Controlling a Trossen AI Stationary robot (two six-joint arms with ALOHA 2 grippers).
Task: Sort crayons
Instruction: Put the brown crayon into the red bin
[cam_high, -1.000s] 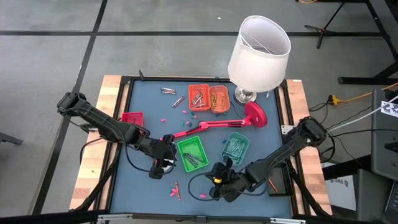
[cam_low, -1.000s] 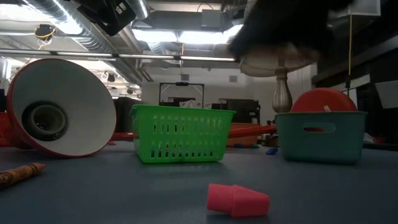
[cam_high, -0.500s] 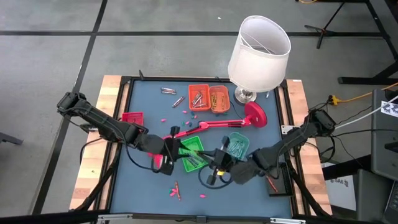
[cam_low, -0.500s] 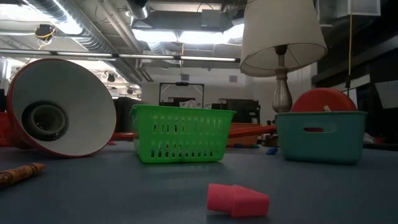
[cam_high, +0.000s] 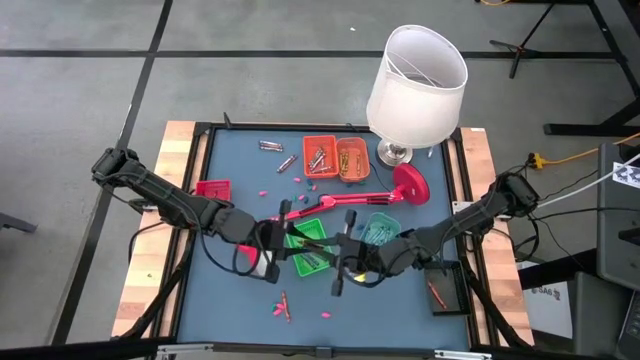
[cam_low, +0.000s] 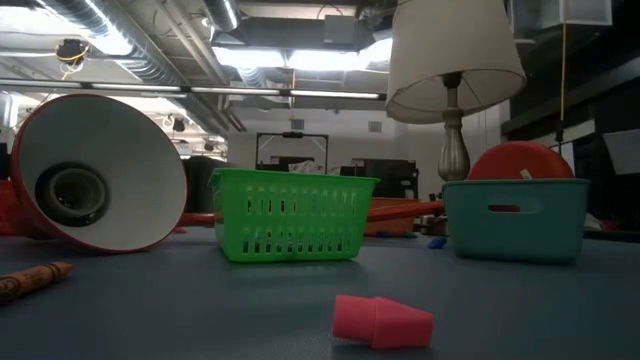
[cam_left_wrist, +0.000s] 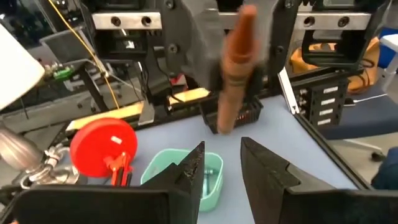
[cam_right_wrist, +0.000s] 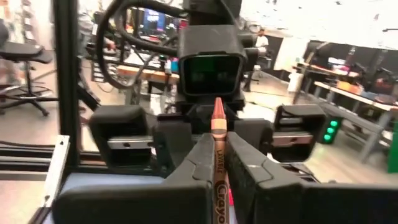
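My right gripper (cam_right_wrist: 217, 155) is shut on a brown crayon (cam_right_wrist: 217, 134) and hangs above the green basket (cam_high: 312, 232). My left gripper (cam_left_wrist: 221, 169) faces it from the table's left side, open, with nothing between its fingers. In the left wrist view the brown crayon (cam_left_wrist: 237, 68) sticks out of the right gripper, just beyond my left fingertips. In the high view, my left gripper (cam_high: 287, 238) and my right gripper (cam_high: 343, 255) stand close together, both roughly level. Neither shows in the low view. More crayons lie in the green basket and loose on the mat (cam_high: 283, 304). My right gripper pinches the crayon's paper-wrapped body (cam_right_wrist: 218, 186) between its two fingers. The crayon lies along the fingers, and its bare tip (cam_right_wrist: 217, 109) reaches past the fingertips toward my left gripper. The fingers run about level, and the crayon is lifted clear of the table.
A teal basket (cam_high: 383, 228) stands right of the green one, and two orange trays (cam_high: 335, 158) and a red tray (cam_high: 212, 189) stand farther back. A red desk lamp (cam_high: 400, 188) lies across the middle of the table, and a white-shaded lamp (cam_high: 415, 80) stands at the far right. A pink cap (cam_low: 383, 322) lies near the front.
My right gripper has risen from above the front part of the mat with the crayon. It has gone toward the far edge and tipped from pointing down to about level, leaving the low view. My left gripper has risen a little and tipped up, so it faces the right one.
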